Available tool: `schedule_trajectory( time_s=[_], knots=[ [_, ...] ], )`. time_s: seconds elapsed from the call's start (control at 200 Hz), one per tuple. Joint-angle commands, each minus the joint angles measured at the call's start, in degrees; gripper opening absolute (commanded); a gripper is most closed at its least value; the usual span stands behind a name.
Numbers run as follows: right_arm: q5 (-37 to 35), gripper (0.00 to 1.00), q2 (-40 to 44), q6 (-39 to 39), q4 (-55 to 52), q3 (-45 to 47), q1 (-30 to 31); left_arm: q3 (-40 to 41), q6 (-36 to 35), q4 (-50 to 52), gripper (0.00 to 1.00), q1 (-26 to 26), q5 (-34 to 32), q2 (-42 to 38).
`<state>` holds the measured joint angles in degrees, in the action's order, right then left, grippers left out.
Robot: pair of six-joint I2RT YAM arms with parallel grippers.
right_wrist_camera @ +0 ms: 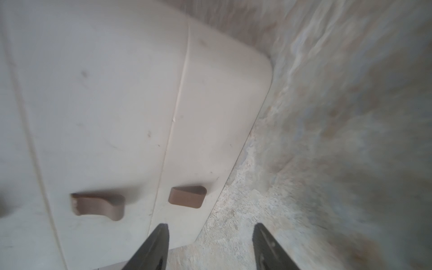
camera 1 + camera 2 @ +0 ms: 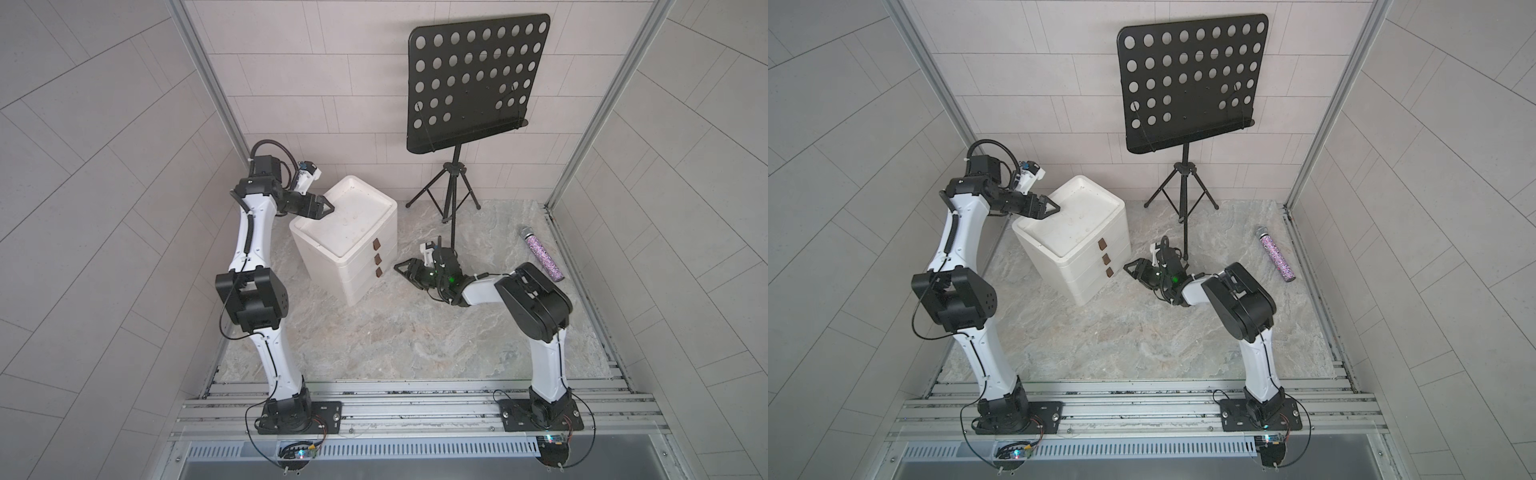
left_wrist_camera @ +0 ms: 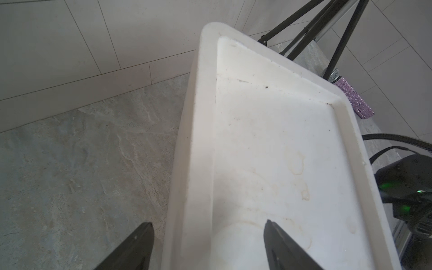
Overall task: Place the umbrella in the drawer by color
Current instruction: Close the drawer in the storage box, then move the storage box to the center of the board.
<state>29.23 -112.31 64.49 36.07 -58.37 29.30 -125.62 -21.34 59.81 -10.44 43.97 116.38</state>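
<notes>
The bench carries a music stand at the rear, a white drawer unit left of centre with its three drawers closed, and a microphone at the right. The left gripper hovers spread and empty over the unit's top edge. The right gripper, spread and empty, faces the lowest handle. Where the umbrella is cannot be told.

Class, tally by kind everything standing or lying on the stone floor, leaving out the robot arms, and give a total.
White drawer unit: 1
Black music stand: 1
Purple glitter microphone: 1
Total: 3
</notes>
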Motion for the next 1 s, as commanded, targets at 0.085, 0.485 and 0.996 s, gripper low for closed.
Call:
schedule_trajectory(
  time_s=[0.085,0.485,0.996],
  knots=[
    [-1.9,0.68,12.7,-17.11,-19.67,-7.75,-1.63,-3.4,11.61,-4.15,0.85,-3.35,1.33,-2.41],
    [0.94,0.7,4.01,-26.18,-35.81,-35.03,-5.52,1.54,18.16,-0.28,0.89,-8.07,-1.88,-12.46],
    [6.29,0.7,-12.67,-24.05,-39.68,-59.02,-5.61,21.0,19.24,-0.56,0.96,-10.49,-1.29,-22.15]
  ],
)
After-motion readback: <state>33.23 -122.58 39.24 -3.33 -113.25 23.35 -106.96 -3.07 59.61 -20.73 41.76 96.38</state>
